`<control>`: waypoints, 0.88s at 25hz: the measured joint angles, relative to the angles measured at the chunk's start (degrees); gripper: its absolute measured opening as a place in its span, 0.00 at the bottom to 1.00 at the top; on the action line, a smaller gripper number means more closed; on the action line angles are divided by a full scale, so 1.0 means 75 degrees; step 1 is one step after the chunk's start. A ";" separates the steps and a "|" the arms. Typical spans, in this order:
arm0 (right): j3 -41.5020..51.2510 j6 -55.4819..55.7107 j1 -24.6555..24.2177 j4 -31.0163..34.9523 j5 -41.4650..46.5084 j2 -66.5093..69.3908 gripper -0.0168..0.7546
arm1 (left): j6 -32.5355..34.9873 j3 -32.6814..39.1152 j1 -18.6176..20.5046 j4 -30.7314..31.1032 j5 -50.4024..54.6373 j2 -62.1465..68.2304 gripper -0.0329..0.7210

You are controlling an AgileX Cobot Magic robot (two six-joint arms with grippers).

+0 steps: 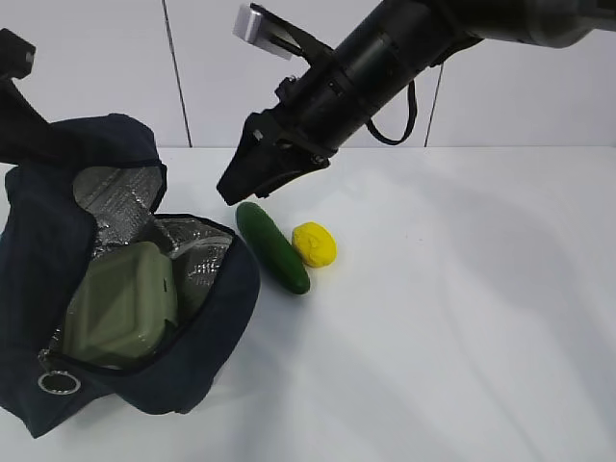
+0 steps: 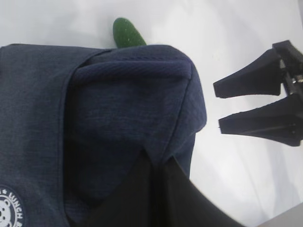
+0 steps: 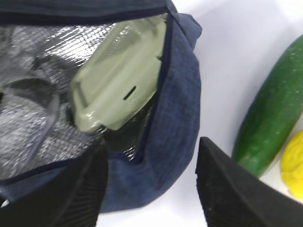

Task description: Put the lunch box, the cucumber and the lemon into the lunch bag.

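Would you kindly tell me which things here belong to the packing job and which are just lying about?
Job:
lunch bag, open
lunch box, inside the bag
cucumber, on the table
lemon, beside the cucumber

Lying about:
nothing; only the table and wall remain

A white table (image 1: 462, 337) is seen before a white paneled wall (image 1: 87, 67) divided by dark vertical seams; soft shadows are cast.
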 joint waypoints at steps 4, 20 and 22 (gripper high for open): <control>0.0000 0.0102 0.0002 -0.0732 -0.0229 0.0000 0.61 | -0.0018 0.0014 0.0000 -0.0254 -0.0257 0.0000 0.04; -0.0004 0.0132 0.0002 -0.1099 -0.1529 0.0978 0.61 | -0.0357 0.0014 0.0000 0.0544 -0.0876 0.0000 0.04; -0.0004 0.0132 0.0002 -0.1099 -0.1719 0.1054 0.61 | -0.0392 0.0014 0.0000 0.0637 -0.0875 0.0000 0.04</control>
